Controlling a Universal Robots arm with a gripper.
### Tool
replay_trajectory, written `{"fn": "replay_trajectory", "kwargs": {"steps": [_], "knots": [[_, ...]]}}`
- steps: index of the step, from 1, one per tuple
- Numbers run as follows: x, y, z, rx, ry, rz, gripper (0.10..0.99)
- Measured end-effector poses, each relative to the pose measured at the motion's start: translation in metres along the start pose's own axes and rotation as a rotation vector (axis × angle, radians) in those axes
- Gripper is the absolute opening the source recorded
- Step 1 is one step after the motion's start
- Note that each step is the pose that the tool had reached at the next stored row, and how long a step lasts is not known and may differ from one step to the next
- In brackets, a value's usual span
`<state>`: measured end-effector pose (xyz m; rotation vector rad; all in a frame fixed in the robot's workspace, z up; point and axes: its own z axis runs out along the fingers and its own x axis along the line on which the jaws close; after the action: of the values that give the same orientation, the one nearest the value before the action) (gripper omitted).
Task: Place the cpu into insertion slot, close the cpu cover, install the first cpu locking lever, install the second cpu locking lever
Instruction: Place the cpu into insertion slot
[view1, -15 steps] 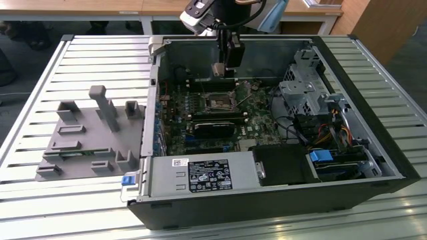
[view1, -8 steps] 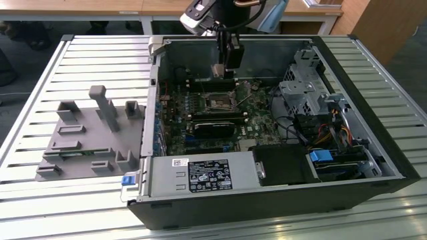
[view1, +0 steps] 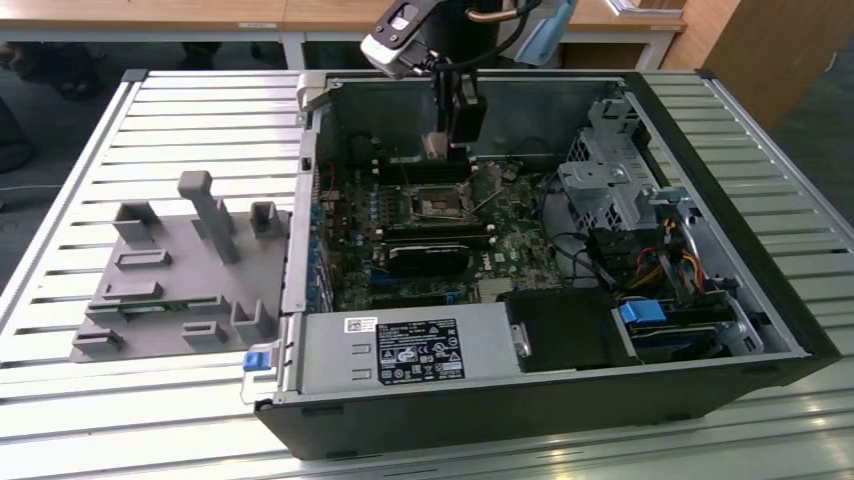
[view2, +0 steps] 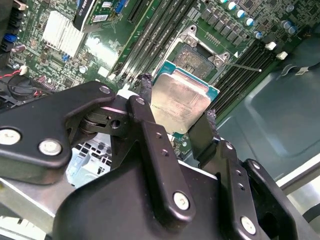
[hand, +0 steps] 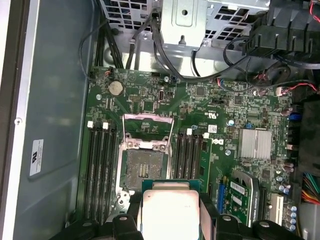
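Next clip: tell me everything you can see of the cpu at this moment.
The cpu is a small flat square chip with a dull silver-grey metal lid on a green board that shows as a thin rim. The gripper clamps it at two opposite edges between its black padded fingers, metal side facing the wrist cameras. It is held clear of the motherboard, close to the open insertion slot, not seated. Nothing else touches it.

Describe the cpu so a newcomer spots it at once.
Look inside the open black computer case, at the green motherboard. Close to its open socket, two black fingers clamp the cpu: a flat square with a dull silver top and green rim, unlike the long black memory slots alongside.
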<state>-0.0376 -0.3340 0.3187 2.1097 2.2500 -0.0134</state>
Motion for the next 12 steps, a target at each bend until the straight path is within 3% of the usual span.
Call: {"fn": "replay_trajectory", "kwargs": {"steps": [12], "knots": [[0.0006, -0.0002, 0.0069, 0.0, 0.0001, 0.0, 0.541]]}}
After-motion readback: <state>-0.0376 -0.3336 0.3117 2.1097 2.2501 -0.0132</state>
